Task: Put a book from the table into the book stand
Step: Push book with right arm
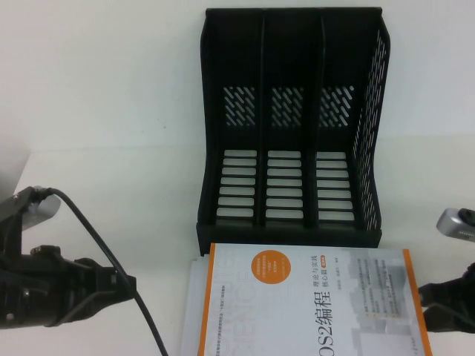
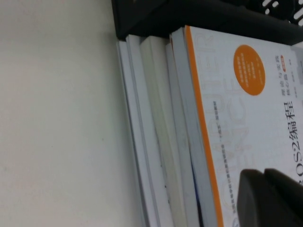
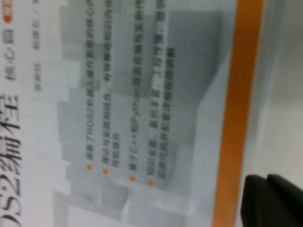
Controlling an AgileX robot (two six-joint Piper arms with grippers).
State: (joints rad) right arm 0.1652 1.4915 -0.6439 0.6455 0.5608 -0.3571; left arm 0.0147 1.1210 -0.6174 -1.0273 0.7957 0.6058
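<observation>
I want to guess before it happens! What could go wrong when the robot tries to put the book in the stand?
1. The book lies on top of a stack, so lifting it could drag the ones below along.
2. It lies right against the stand, so tipping it up may bump the front lip.
3. The left gripper and right gripper sit at opposite edges; uneven lifting could let the book slip.

Book stand [image 1: 293,126]: three upright slots, all open toward the robot. Book [image 1: 312,304] on a stack, far edge near the stand's front lip. Left gripper [image 1: 111,285] just left of the stack; right gripper [image 1: 445,304] at its right edge. Table [image 1: 96,111] bare either side of the stand.
</observation>
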